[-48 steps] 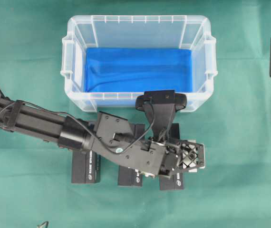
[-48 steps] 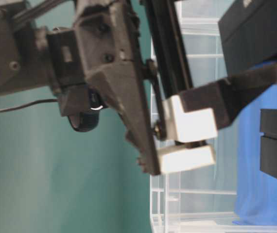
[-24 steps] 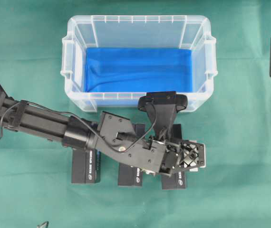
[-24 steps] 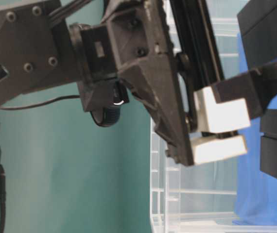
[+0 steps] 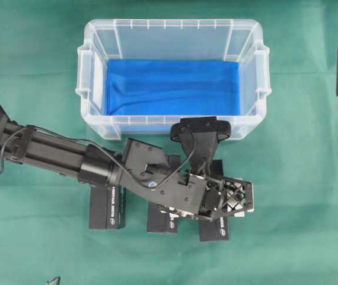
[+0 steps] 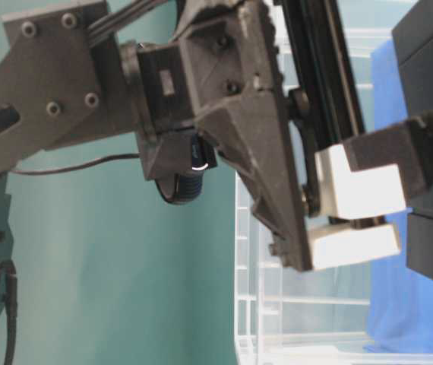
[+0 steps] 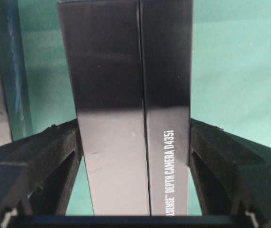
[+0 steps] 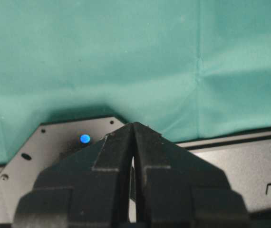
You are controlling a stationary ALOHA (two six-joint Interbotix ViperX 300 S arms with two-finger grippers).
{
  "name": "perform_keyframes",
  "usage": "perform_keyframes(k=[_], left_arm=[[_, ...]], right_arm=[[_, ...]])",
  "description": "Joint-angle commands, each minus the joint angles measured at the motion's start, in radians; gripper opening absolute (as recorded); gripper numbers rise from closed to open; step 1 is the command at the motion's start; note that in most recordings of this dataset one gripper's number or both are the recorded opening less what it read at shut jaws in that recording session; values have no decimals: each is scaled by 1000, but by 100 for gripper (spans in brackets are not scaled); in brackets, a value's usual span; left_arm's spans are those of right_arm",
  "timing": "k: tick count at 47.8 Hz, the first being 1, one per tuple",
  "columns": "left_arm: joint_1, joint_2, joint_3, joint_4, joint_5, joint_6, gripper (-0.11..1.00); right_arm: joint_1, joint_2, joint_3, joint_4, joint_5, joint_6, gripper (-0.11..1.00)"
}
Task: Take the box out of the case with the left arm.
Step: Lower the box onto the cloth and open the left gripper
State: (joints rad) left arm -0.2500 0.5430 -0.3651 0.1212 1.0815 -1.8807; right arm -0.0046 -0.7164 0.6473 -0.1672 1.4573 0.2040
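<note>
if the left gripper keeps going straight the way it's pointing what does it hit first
The left gripper points down and already straddles the black depth camera box, so that box fills its path. Beyond it lies the green cloth. Whether the pads press the box is unclear.

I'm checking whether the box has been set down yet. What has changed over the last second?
The left hand with the black box between its fingers has shifted slightly toward the bottom of the overhead view, away from the case. Its grip looks unchanged, fingers against both sides of the box. The case, the two other boxes on the green cloth and the right hand stayed put.
</note>
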Motion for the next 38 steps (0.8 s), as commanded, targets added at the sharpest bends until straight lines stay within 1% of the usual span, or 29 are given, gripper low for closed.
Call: perform_keyframes(k=[1, 18, 19, 23, 25, 31, 38], left_arm=[[2, -32, -14, -3, -6, 2, 64], [2, -32, -12, -6, -9, 25, 65], [2, -34, -12, -6, -8, 25, 67], [-2, -34, -12, -6, -5, 25, 84], [-2, -34, -12, -6, -5, 25, 87], [-2, -35, -9, -6, -5, 25, 84], [-2, -37, -9, -6, -3, 25, 84]], right_arm=[[-2, -2, -9, 0, -3, 0, 0], [-2, 0, -9, 0, 0, 0, 0], [-2, -2, -9, 0, 0, 0, 0], [-2, -2, -9, 0, 0, 0, 0], [-2, -2, -9, 0, 0, 0, 0], [-2, -2, -9, 0, 2, 0, 0], [-2, -2, -9, 0, 2, 2, 0]])
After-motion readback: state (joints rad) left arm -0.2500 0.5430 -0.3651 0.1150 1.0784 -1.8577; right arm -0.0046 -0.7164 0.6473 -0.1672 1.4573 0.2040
